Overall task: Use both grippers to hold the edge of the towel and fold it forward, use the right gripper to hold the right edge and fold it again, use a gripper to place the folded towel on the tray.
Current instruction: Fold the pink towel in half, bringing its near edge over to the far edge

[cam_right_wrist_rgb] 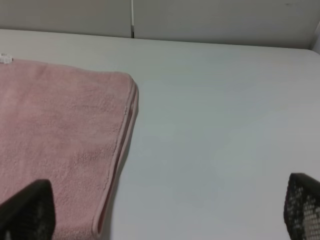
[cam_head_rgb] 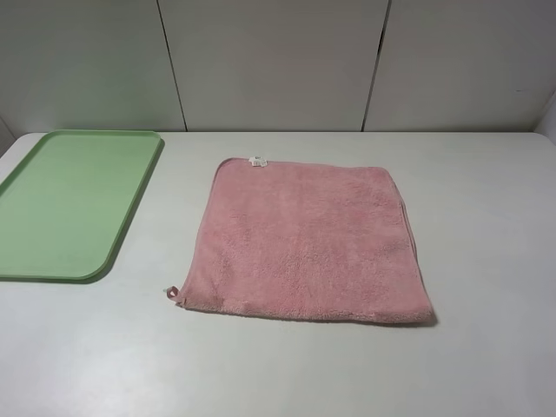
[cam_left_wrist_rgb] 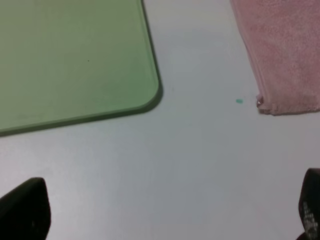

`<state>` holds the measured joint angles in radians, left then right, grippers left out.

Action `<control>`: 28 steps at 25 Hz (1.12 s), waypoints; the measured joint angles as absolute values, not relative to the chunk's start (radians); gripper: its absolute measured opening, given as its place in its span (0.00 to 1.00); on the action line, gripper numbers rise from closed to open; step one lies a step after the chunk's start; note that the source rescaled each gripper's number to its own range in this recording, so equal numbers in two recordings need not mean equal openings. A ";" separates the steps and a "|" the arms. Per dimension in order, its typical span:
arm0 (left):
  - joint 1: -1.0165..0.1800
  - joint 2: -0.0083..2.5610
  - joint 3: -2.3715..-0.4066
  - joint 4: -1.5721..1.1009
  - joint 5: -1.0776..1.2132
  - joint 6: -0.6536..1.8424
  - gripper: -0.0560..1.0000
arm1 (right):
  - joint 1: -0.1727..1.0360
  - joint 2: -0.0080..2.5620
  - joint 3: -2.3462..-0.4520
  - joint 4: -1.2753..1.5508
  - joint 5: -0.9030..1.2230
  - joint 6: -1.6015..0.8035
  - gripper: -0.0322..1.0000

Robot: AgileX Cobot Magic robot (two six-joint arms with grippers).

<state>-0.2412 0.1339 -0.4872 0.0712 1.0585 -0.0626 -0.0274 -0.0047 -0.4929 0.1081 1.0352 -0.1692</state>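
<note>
While the pale green rectangular plastic tray (cam_head_rgb: 52, 208) lies at ten o'clock on the white tabletop (cam_head_rgb: 486, 217), the pink fluffy terry towel (cam_head_rgb: 304, 243) lies flat near the centre, apart from it, with its white tag (cam_head_rgb: 256, 161) at twelve o'clock and its corner loop (cam_head_rgb: 173, 293) at seven. The left fingers (cam_left_wrist_rgb: 25, 210) stand wide over bare tabletop between tray and towel. The right fingers (cam_right_wrist_rgb: 27, 212) stand wide, holding nothing, astride the towel's three o'clock hem (cam_right_wrist_rgb: 122, 150).
</note>
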 joint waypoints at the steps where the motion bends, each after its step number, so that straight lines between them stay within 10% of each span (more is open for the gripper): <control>1: -0.241 0.134 -0.487 0.071 1.058 -0.063 1.00 | -0.027 -0.005 -0.493 0.108 1.035 -0.169 1.00; 28: -0.241 0.134 -0.487 0.106 1.058 -0.063 1.00 | -0.027 -0.005 -0.493 0.108 1.035 -0.169 1.00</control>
<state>-0.2412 0.1339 -0.4872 0.1056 1.0585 -0.0626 -0.0274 -0.0047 -0.4929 0.1081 1.0352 -0.1692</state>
